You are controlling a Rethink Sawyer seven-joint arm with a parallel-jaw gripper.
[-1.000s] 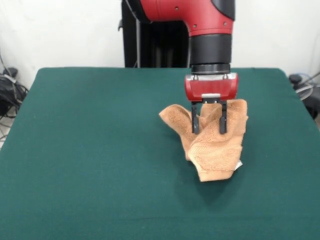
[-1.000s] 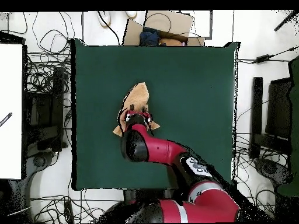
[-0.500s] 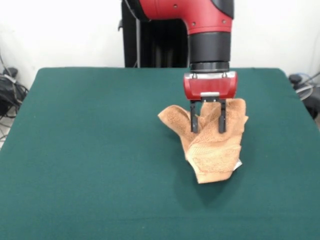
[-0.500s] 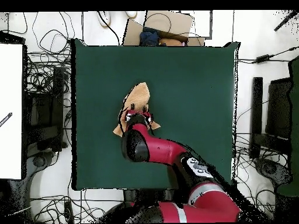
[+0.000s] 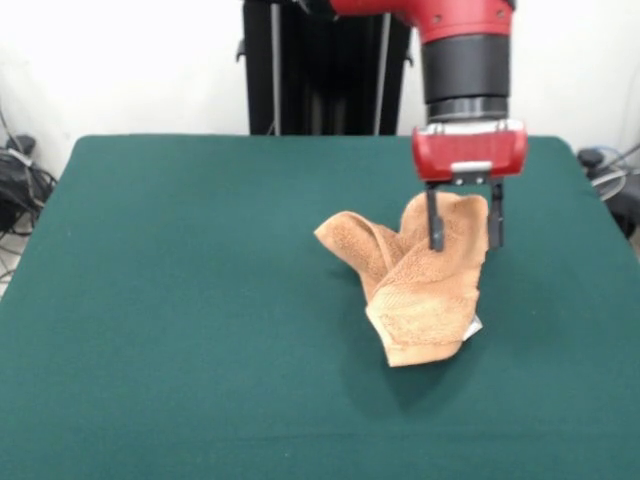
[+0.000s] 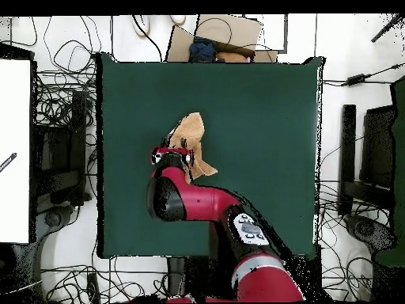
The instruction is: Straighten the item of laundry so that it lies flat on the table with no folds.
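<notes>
The orange-tan towel (image 5: 420, 290) lies crumpled and folded over on itself on the green table (image 5: 200, 300), right of the middle, with a small white tag (image 5: 477, 327) at its near right edge. My gripper (image 5: 465, 235) hangs over the towel's far right corner, fingers spread open; one finger (image 5: 435, 228) is in front of the cloth and the other stands just past its edge. In the overhead view the gripper (image 6: 172, 155) sits at the towel's (image 6: 191, 133) lower left, and the arm hides part of the cloth.
The table (image 6: 261, 119) extends wide on all sides of the towel. Off the table lie tangled cables (image 6: 63, 103), a cardboard box (image 6: 225, 36) beyond the top edge and a white panel (image 6: 14, 150) at the left.
The gripper has moved sideways to the right in the front view and risen a little, staying open. The towel remains crumpled in nearly the same place.
</notes>
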